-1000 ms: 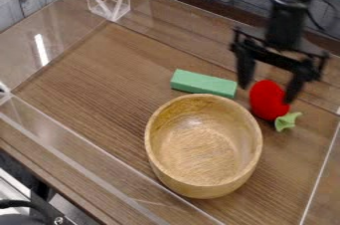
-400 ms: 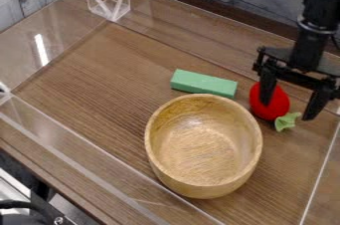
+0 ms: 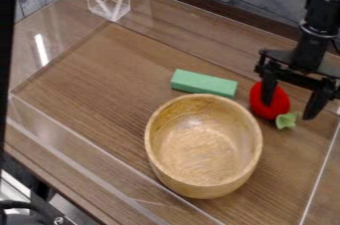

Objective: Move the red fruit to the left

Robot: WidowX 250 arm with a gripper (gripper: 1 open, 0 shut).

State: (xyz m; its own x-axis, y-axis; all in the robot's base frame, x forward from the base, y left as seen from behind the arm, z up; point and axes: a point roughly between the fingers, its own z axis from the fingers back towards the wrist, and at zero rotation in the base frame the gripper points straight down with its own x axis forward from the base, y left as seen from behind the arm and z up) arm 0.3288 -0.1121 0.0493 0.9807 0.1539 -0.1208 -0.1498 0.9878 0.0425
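- We see the pincer [image 3: 292, 88] spread wide over the strawberry [image 3: 269, 100], right of the frame's centre.
- We see the wooden bowl [image 3: 204, 146] just below-left of it on the tabletop [image 3: 99, 90].

A: See the toy strawberry [image 3: 273, 106]?
B: Yes. Lying on its side, right of centre in the frame, about halfway down.
A: Describe the colour and form.
B: Bright red, small, rounded in the body. Light green at the leafy cap [image 3: 287, 120], with pointed leaves spreading outward.
A: Turned which way?
B: Cap toward the lower right of the frame, red body toward the upper left.
A: Fully visible?
B: Only in part. Covered over some of the upper body, with the lower red side and green leaves in plain view.
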